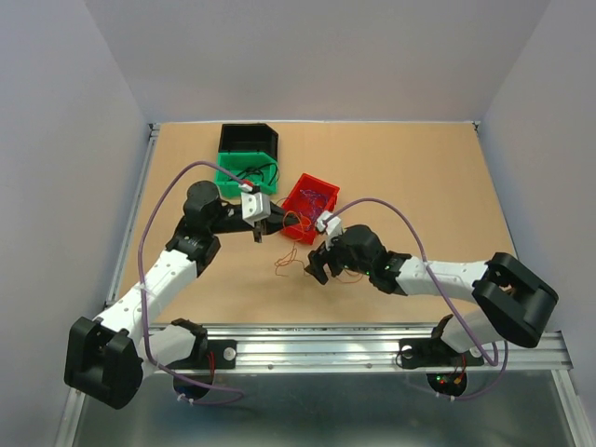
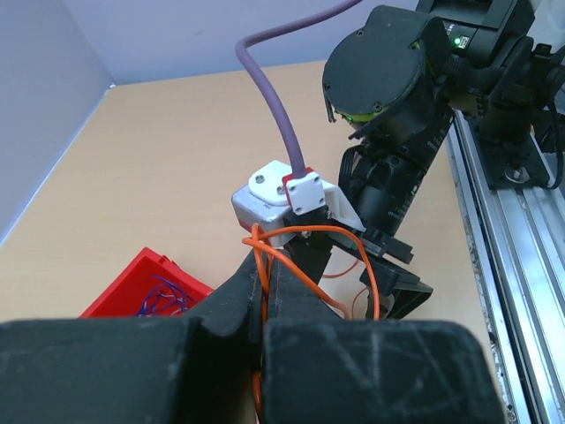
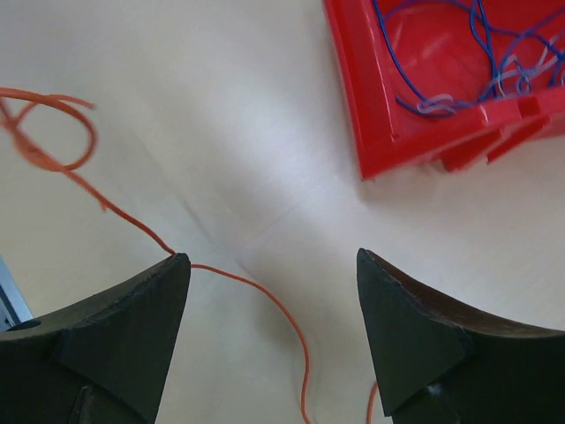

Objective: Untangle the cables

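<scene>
The counter (image 1: 419, 186) is a tan board, closed in by plain pale walls (image 1: 307, 56) on the left, far and right sides, with a metal rail (image 1: 372, 349) along its near edge. A black bin (image 1: 247, 140) stands against the far edge, left of the middle, and a green bin (image 1: 228, 179) holding thin dark cables (image 1: 250, 171) sits just on its near side. A red bin (image 3: 349, 88) sits about the middle of the counter, with blue cables (image 2: 161, 296) heaped inside.

My left fingers (image 2: 265, 283) are pressed together on the orange cable (image 2: 309, 229). It rises from between them and loops out beyond the tips. The rest trails over the bare board on the near side of the red bin.

My right fingers (image 3: 274, 265) stand wide apart above the counter and hold nothing. The orange cable runs past the tip of one finger and curves across the gap between the two. I cannot tell whether it touches that tip. The red bin's near corner lies just beyond the other finger.
</scene>
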Controlling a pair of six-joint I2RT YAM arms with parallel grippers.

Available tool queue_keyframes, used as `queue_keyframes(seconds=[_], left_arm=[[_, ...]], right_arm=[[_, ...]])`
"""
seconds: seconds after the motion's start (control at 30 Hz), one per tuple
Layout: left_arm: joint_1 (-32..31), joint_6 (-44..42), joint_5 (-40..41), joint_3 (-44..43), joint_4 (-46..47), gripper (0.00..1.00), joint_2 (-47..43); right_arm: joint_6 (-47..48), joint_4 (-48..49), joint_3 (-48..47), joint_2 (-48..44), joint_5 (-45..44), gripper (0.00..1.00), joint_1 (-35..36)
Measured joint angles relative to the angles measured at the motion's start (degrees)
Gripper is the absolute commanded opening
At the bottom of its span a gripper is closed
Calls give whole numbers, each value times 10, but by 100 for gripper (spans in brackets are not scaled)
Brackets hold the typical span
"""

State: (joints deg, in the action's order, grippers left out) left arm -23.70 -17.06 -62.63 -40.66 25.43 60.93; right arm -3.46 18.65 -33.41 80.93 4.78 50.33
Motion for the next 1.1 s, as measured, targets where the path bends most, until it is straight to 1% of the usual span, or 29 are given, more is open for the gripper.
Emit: queue_keyframes(seconds=[0.2, 0.43, 0.53, 0.63, 0.67, 0.73, 0.77, 0.8, 0.83, 0.9, 0.97, 1.03, 1.07, 1.1], left_arm=[[9, 8, -4, -3, -2, 0, -3], [17, 12, -4, -7, -2, 0, -10], [18, 15, -7, -7, -2, 0, -11], [21, 17, -9, -7, -4, 0, -11], [21, 19, -9, -7, -4, 0, -12], [24, 22, -7, -7, -5, 0, -15], [26, 24, -3, -8, -5, 0, -17], [28, 26, -1, -9, -7, 0, -19], [31, 27, 4, -12, -9, 0, -22], [38, 31, 19, -23, -12, 0, -28], [44, 29, 62, -46, -28, 0, -26], [69, 30, 108, -114, -57, 0, 2], [86, 32, 112, -146, -66, 0, 22], [112, 40, 118, -197, -72, 0, 55]], right_arm=[[15, 68, 0, 5, 66, 82, 0], [19, 89, 0, 6, 96, 82, 0], [28, 90, 0, 6, 109, 79, 0], [33, 95, -1, 13, 121, 67, 0], [34, 99, -2, 20, 125, 53, 0], [37, 107, -10, 41, 133, 32, 0], [37, 112, -14, 52, 136, 11, 0], [34, 116, -18, 61, 138, 3, 0], [38, 120, -22, 70, 140, 0, 0], [30, 123, -26, 79, 140, 1, 0], [25, 121, -26, 76, 124, 1, 0], [16, 108, -26, 64, 88, 1, 0], [10, 96, -26, 50, 66, 1, 0], [5, 86, -26, 38, 48, 1, 0]])
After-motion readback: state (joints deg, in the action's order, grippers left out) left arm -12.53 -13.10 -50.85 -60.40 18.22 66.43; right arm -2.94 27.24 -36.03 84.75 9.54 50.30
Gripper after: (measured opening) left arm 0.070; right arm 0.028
